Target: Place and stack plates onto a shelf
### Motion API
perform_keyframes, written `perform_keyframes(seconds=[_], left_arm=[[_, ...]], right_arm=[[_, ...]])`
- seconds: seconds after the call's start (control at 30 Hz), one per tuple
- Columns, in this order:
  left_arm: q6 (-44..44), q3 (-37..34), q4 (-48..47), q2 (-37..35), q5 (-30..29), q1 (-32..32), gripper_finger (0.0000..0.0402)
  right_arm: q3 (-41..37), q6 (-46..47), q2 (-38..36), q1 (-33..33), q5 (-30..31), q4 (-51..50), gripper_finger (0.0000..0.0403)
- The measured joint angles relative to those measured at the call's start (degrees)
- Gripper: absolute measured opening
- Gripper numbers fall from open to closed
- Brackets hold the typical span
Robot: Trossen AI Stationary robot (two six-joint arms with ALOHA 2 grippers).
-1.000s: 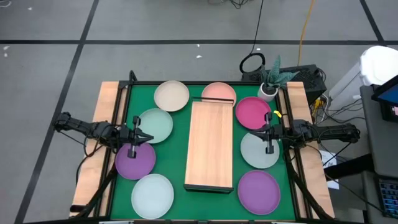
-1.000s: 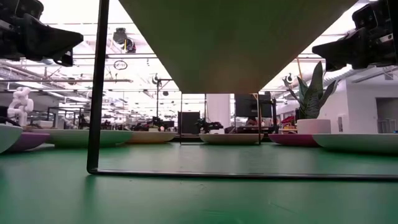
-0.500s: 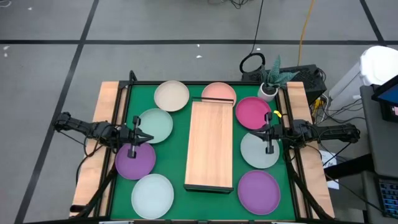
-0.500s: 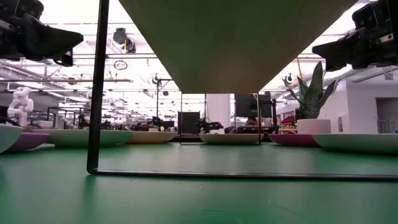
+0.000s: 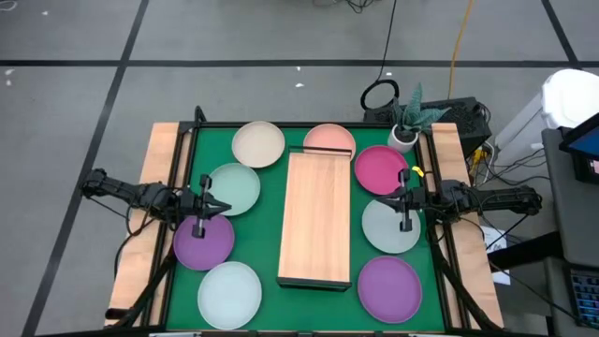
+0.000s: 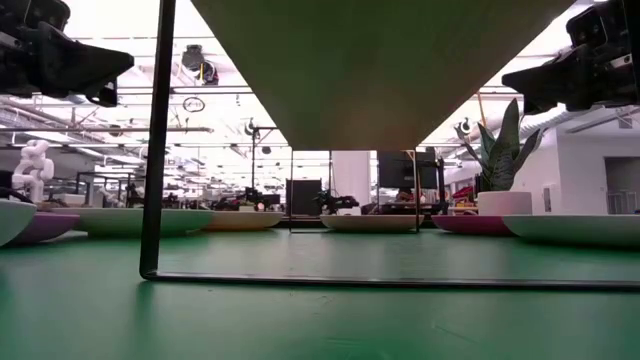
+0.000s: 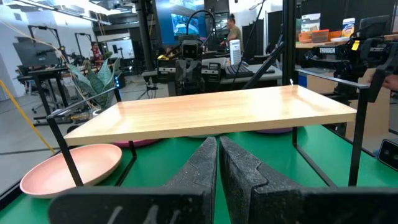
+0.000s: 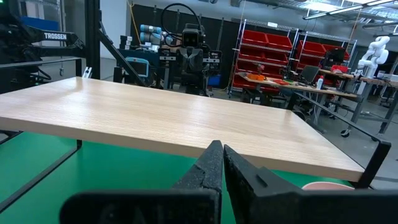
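Observation:
The shelf (image 5: 316, 218) is a long light-wood board on thin black legs, standing in the middle of the green table with nothing on top. Eight plates lie flat on the mat around it: cream (image 5: 258, 143), pale pink (image 5: 328, 140), magenta (image 5: 381, 169), mint (image 5: 234, 188), pale (image 5: 390, 226), two purple (image 5: 203, 241) (image 5: 388, 288) and pale blue-white (image 5: 229, 293). My left gripper (image 5: 222, 207) hovers shut over the table's left side, between the mint and purple plates. My right gripper (image 5: 388, 197) hovers shut over the right side, between the magenta and pale plates. Both point at the shelf.
A potted plant (image 5: 408, 125) stands at the table's far right corner. Narrow wooden strips (image 5: 154, 187) run along the left and right sides. Open green mat (image 5: 271, 234) lies between the plates and the shelf's legs. A person (image 7: 234, 31) shows far off in the room.

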Motion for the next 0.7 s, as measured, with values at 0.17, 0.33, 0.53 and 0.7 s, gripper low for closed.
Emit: perform_keyframes(seconds=[0.17,0.33,0.53,0.7], left_arm=[[-0.02,0.00,0.01,0.01,0.00,-0.01,0.0024],[-0.02,0.00,0.01,0.01,-0.02,-0.02,0.0024],[-0.01,0.00,0.02,-0.01,-0.02,0.00,0.0024],[2.74,0.00,0.00,0.01,-0.02,-0.01,0.0024]], right_arm=[[0.00,0.00,0.00,0.00,0.00,-0.02,0.0000],[0.01,0.00,-0.01,0.01,0.00,-0.02,0.0000],[-0.01,0.02,0.00,0.01,0.00,0.01,0.0000],[0.01,0.02,0.00,0.00,0.03,0.96,0.0000]])
